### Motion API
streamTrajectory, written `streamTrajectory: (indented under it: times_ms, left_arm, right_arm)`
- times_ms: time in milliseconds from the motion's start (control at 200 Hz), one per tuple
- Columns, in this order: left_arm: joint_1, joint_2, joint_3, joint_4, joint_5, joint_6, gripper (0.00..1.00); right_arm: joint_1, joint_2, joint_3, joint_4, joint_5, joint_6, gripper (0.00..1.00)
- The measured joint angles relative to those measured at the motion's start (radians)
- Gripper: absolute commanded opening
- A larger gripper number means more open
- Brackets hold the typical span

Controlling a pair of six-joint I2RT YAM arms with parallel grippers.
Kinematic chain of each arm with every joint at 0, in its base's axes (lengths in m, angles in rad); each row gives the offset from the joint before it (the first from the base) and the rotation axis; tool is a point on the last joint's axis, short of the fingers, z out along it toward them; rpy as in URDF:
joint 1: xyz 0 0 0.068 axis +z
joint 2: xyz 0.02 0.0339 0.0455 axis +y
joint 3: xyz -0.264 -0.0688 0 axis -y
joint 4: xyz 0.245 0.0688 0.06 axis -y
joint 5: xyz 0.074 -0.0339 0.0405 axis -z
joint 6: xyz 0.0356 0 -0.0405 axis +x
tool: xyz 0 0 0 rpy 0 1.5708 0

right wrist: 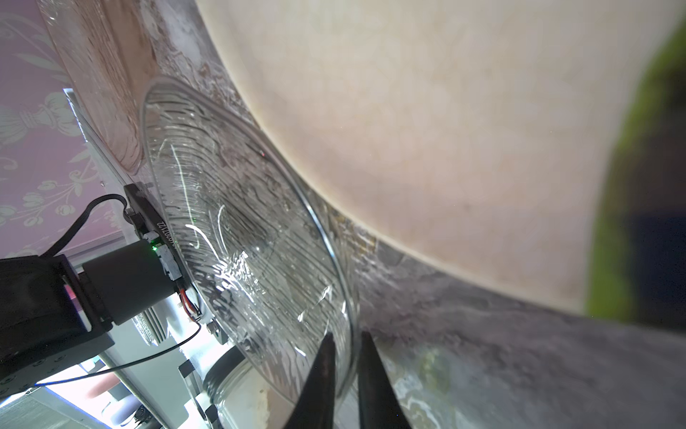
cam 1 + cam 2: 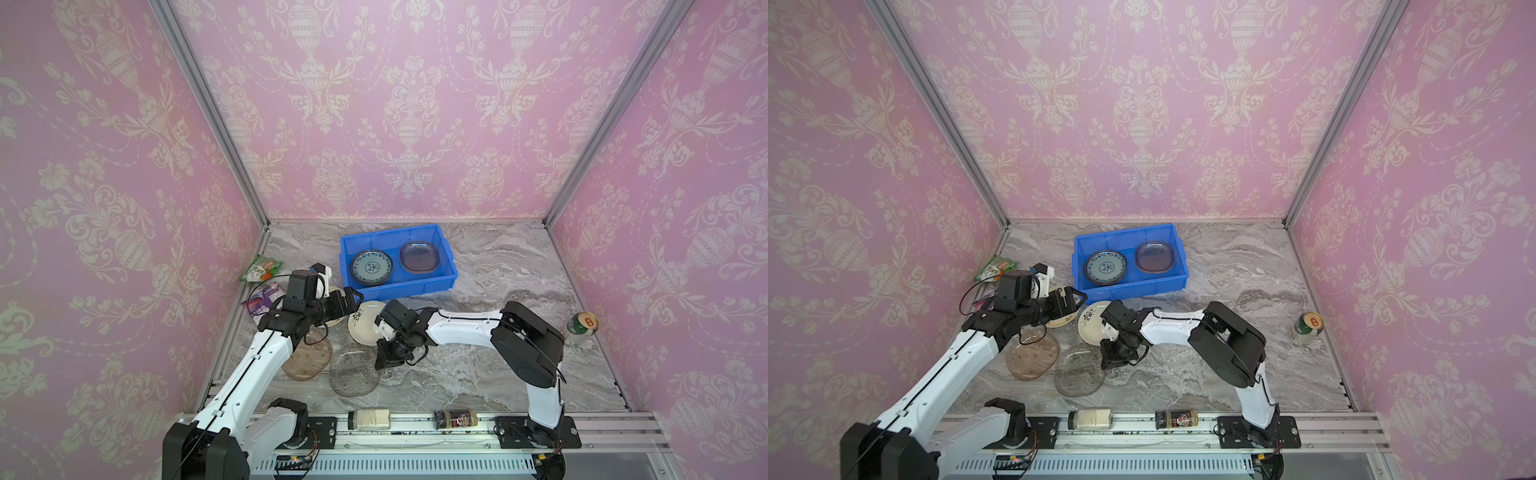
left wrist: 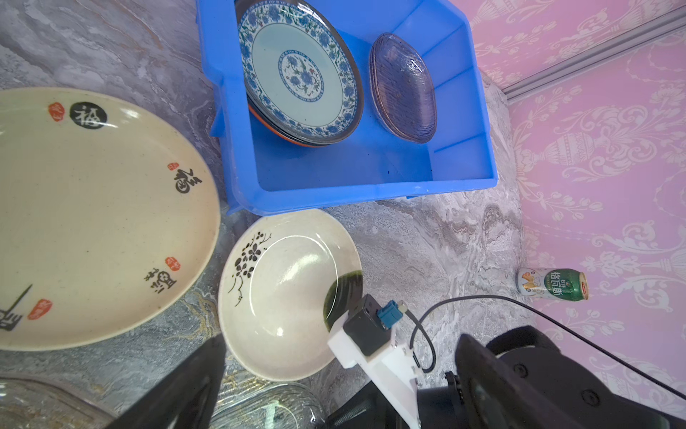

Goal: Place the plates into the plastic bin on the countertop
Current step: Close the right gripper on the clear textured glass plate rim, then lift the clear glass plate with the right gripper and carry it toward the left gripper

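The blue plastic bin (image 2: 399, 286) stands at the back of the marble countertop (image 2: 498, 270). It holds a teal-patterned plate (image 2: 371, 267) on a stack and a tinted glass plate (image 2: 419, 257). In front of the bin lie a cream floral plate (image 2: 360, 330), a cream plate with black lettering (image 3: 92, 215), a brown glass plate (image 2: 307, 361) and a clear grey glass plate (image 2: 353, 374). My right gripper (image 1: 347, 345) is shut on the grey glass plate's rim (image 1: 260, 241). The left gripper (image 2: 353, 299) hovers wide open over the cream plates, holding nothing.
A green can (image 2: 582, 326) stands at the right wall. Two jars (image 2: 369, 419) (image 2: 456, 419) lie on the front aluminium rail. Snack packets (image 2: 259, 268) sit by the left wall behind the left arm. The right wrist camera (image 3: 365, 330) overhangs the floral plate.
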Motion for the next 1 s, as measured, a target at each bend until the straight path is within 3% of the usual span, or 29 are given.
streamTrajectory:
  times_ms: [295, 625, 1001]
  left_arm:
    - [0.000, 0.000, 0.000, 0.002, 0.000, 0.000, 0.98]
    - [0.000, 0.003, -0.007, 0.034, -0.005, 0.000, 0.98]
    - [0.000, 0.061, 0.045, 0.121, -0.027, 0.002, 0.97]
  right_arm:
    - [0.000, 0.000, 0.000, -0.014, 0.010, 0.007, 0.00]
    - [-0.022, -0.085, -0.037, -0.033, 0.074, 0.011, 0.00]
    - [-0.332, -0.348, 0.002, -0.156, 0.148, -0.036, 0.00]
